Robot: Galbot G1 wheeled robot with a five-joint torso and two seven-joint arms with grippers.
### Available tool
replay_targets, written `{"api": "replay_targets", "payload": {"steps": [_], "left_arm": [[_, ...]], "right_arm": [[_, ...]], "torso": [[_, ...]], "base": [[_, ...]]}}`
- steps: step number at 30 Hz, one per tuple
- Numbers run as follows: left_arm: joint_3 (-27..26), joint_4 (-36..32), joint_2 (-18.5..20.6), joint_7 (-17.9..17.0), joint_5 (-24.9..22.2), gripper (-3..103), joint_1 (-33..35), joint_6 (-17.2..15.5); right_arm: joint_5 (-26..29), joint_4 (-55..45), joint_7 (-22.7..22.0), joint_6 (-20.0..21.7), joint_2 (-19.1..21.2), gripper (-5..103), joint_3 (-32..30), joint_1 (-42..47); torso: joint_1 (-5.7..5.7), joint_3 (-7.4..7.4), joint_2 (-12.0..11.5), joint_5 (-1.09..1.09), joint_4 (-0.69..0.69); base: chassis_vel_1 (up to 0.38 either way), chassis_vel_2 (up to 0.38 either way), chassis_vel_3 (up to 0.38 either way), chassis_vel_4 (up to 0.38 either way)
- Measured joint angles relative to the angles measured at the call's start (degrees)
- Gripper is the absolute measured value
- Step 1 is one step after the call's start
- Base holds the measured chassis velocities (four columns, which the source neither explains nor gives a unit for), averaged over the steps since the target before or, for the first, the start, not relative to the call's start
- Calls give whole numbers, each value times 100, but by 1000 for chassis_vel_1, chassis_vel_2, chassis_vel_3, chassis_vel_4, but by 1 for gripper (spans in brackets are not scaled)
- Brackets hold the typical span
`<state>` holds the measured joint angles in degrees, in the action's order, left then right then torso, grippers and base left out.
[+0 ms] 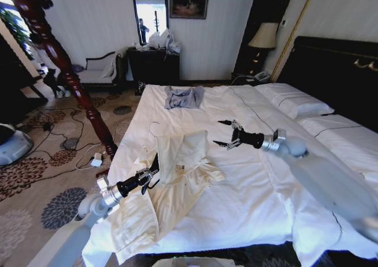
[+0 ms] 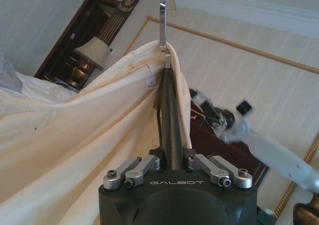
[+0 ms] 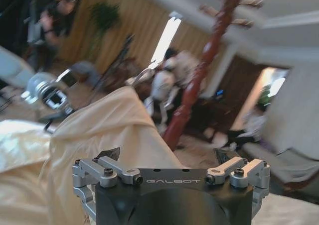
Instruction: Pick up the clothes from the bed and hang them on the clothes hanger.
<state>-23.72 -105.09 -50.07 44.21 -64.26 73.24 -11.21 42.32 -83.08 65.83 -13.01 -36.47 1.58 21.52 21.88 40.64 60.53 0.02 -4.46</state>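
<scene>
The left gripper (image 1: 150, 175) is clenching the black hanger (image 2: 169, 120) by its bar at the bed's (image 1: 254, 196) near left edge, holding it upright so its silver hook (image 2: 167, 16) is pointing up. The cream top (image 1: 177, 166) is draping over the hanger's shoulder right above the fingers, the rest trailing onto the sheet and over the bed's edge. The right gripper (image 1: 227, 134) is hovering over the middle of the bed, just beside the top, its fingers spread wide and gripping nothing. A grey garment (image 1: 183, 97) is lying well apart, towards the far end.
</scene>
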Motion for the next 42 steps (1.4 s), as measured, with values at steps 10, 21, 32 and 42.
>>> {"api": "replay_targets", "payload": {"steps": [10,21,32,42], "left_arm": [[119,-65,152,0,62,18,-25,-2],[162,-204,177,-36,48,18,-41,-19],[159,-346,186,-45,75,18,64,-24],[159,-350,168,-48,95,18,49,-25]], "right_arm": [[-562,744,1012,521,-863,100,1019,-1644],[-1138,1524,1804,863,-1423,100,1367,-2034],[-1189,1734,1938,908,-1496,96,1369,-2053],[-1218,1682,2246,963,-1452,59,1359,-2064]], "torso": [[0,0,0,-3,2],[0,0,0,-2,0],[0,-1,0,-2,1],[0,-1,0,-2,1]], "base": [[0,0,0,0],[0,0,0,0],[0,0,0,0],[0,0,0,0]]}}
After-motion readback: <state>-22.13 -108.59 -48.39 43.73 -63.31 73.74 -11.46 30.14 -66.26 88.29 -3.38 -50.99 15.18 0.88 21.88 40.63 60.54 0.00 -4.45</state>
